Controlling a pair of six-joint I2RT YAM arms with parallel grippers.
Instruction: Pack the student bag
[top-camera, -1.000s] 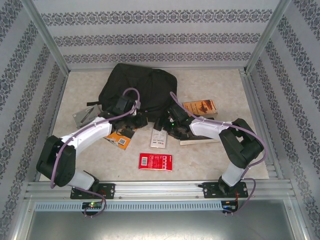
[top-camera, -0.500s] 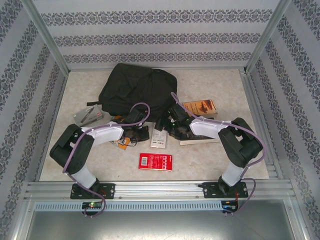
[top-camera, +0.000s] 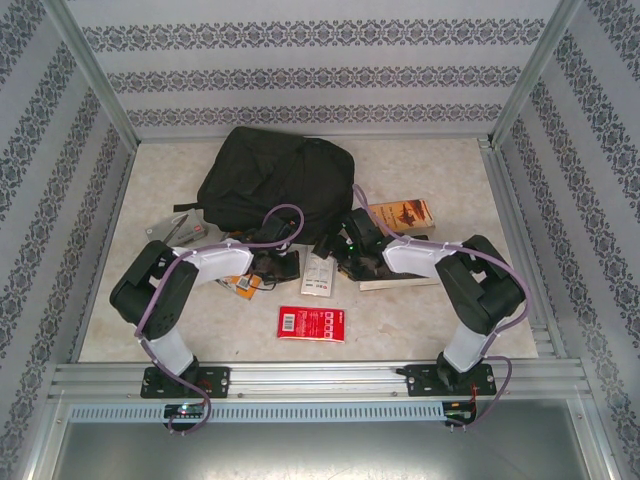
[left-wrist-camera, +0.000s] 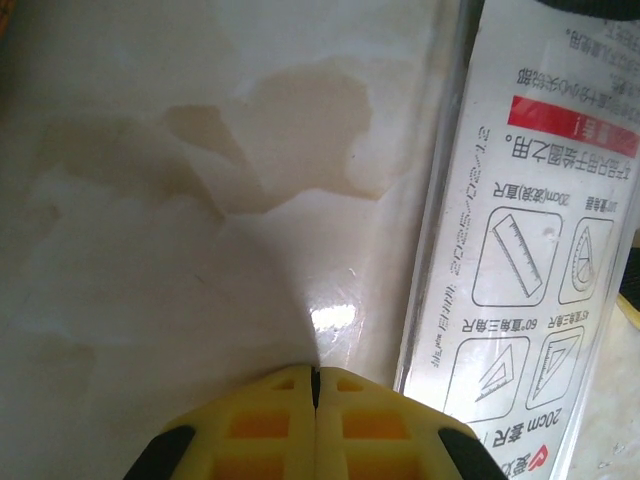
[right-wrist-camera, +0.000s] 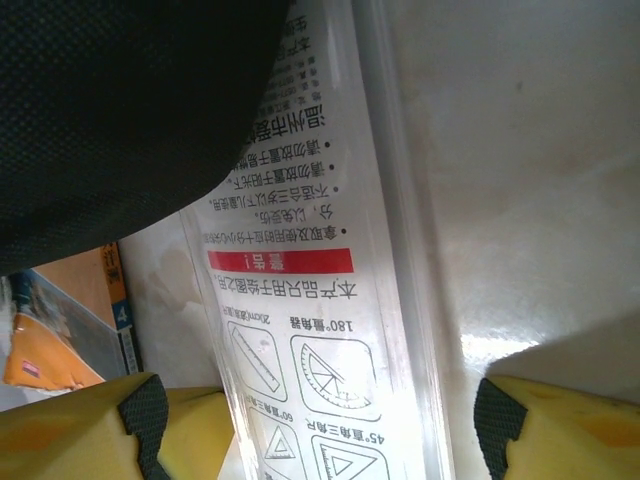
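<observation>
Looking from the top, the big black soft cloth backpack (top-camera: 275, 180) is lying at the far side of the pale tabletop (top-camera: 450, 180), and its near edge is close to both tools. The right tool (top-camera: 335, 250) is hanging over the long clear plastic ruler pack (top-camera: 318, 272). The left tool (top-camera: 272, 262) is sitting low just to the left of the pack, near an orange book (top-camera: 240, 283).

Looking from the left wrist, the left tool (left-wrist-camera: 315, 395) is pressing its yellow fingers together with nothing between them. The ruler pack (left-wrist-camera: 530, 230) is lying just beside it.

Looking from the right wrist, the right tool (right-wrist-camera: 330, 440) is holding its fingers wide apart, one on each side of the ruler pack (right-wrist-camera: 320, 300). The backpack (right-wrist-camera: 120, 100) seems to be covering the pack's far end.

I think the right tool is getting ready to grab the pack. To do this well, it should be going down until both fingers are beside the long edges. Then it should be squeezing gently, so the thin plastic is not bending, and sliding the pack out from under the backpack before lifting.
</observation>
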